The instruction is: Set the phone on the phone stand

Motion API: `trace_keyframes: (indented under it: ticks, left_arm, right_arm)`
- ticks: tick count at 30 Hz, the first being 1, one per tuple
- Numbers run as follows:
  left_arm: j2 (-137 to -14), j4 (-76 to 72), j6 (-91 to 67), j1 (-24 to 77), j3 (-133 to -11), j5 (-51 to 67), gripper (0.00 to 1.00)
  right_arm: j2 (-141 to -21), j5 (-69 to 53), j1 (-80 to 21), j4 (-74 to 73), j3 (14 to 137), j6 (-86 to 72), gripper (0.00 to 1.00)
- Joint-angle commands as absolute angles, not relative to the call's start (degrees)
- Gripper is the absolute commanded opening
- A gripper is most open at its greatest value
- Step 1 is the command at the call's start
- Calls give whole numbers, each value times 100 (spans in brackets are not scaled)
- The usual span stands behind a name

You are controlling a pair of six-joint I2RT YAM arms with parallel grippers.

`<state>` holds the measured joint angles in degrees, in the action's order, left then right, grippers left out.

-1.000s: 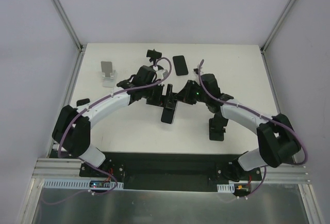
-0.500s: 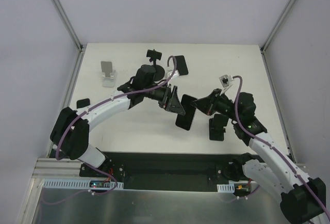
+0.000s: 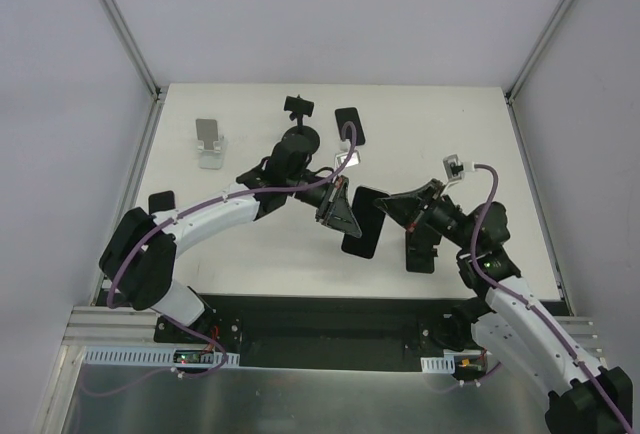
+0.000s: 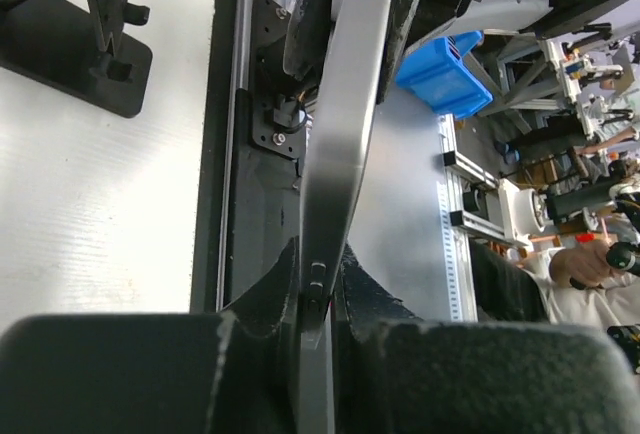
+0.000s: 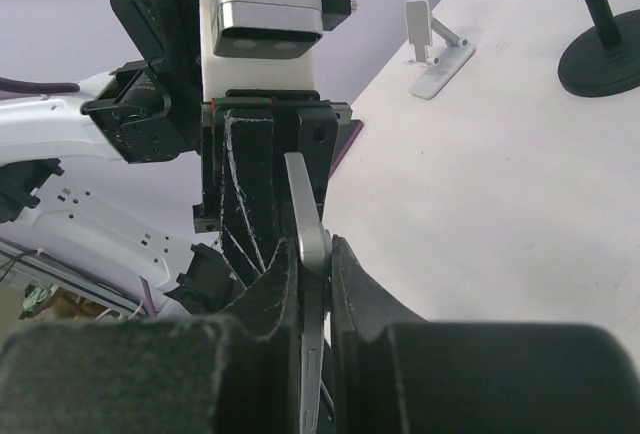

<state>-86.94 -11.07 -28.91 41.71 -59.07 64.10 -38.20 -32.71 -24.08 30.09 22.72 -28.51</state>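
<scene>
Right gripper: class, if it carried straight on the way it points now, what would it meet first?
Probably the left gripper, facing it and clamping the same phone from the other side; depth is unclear.

Phone [image 3: 366, 224]: dark flat slab; I see silvery rim edge-on in both wrist views. Off desk [image 3: 260, 254], in air, tilted, over middle of desk toward near edge. Left pincer [image 3: 340, 206] clamped on one side of it, right pincer [image 3: 397, 207] clamped on opposite side. Phone stand [image 3: 300, 140]: black, round disc base flat on desk, short upright pole, small clamp holder on top. Stands upright toward back of desk, behind and left of phone, apart from it.
</scene>
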Motion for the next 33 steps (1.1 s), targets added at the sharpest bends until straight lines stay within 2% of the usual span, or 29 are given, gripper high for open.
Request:
trace_keyframes:
  ticks: [1,2,4,5,7,8,11,13,22,31,33]
  left_arm:
    - [-8342,-1065,-2631,4254,-5941,6093,0]
    - [-8210,-750,-2489,4254,-5959,5612,0]
    - [-8078,-388,-2112,4254,-5976,4978,0]
    - [-7938,-274,-2040,4254,-5942,4635,0]
    - [-7788,-36,-1803,4254,-5915,3799,0]
    - [-7665,-26,-1758,4254,-5880,3579,0]
    - [-7472,184,-1626,4263,-5819,2893,0]
    - [-7436,193,-1608,4254,-5801,2778,0]
    - [-7524,237,-1608,4271,-5845,2742,0]
    - [-7497,290,-1538,4315,-5854,2751,0]
    - [-7497,290,-1538,4324,-5871,2777,0]
  right_arm:
    - [-3779,-2726,-2382,3482,2355,-2769,1]
    - [-3788,-2655,-2391,2750,2582,-2586,9]
    - [-3867,-2358,-2469,1747,2794,-2339,35]
    - [-3902,-2164,-2592,1384,3047,-2173,57]
    - [-3999,-1595,-2794,603,3303,-2040,73]
    - [-4043,-1347,-3039,337,3435,-1961,86]
    - [-4271,-214,-3662,-578,4007,-1969,100]
    - [-4482,723,-3997,-991,4350,-2170,97]
    - [-5686,2494,-5228,-1433,5527,-2514,96]
    - [-6056,2672,-5388,-1003,5713,-2470,99]
    - [-6073,2637,-5388,-941,5713,-2418,96]
